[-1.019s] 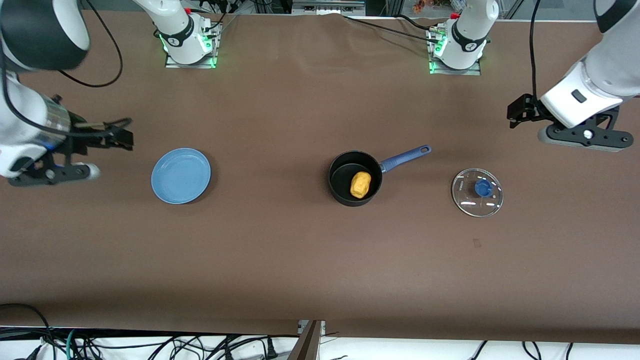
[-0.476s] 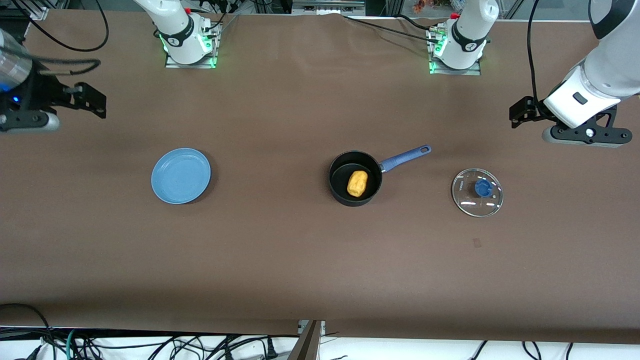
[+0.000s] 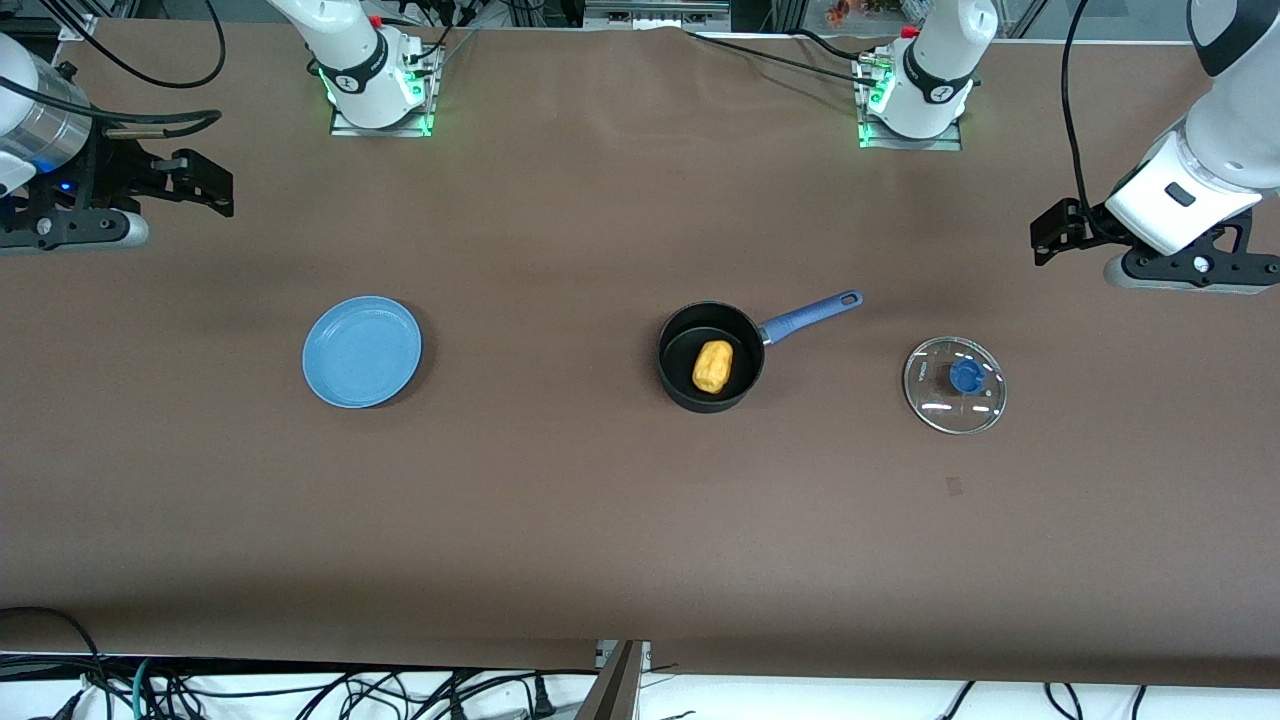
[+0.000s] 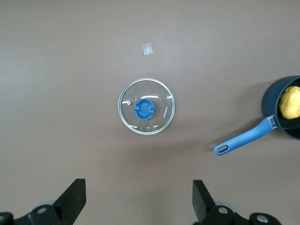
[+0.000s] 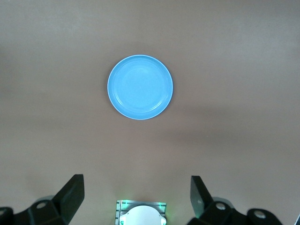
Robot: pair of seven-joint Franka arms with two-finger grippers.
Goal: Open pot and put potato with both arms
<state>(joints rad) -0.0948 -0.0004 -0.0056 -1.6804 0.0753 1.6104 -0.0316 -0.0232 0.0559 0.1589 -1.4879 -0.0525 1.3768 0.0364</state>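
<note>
The left gripper (image 4: 136, 206) hangs with its fingers (image 4: 72, 201) spread wide and empty, up over the left arm's end of the table (image 3: 560, 520), well apart from the pot (image 3: 711, 357). The right gripper (image 5: 136, 201) is likewise wide open and empty, over the right arm's end. The potato (image 3: 712, 366) lies inside the uncovered pot near the table's middle. The glass lid (image 3: 955, 385) rests flat on the table beside the pot, toward the left arm's end; a blue plate (image 3: 362, 351) sits toward the right arm's end.
</note>
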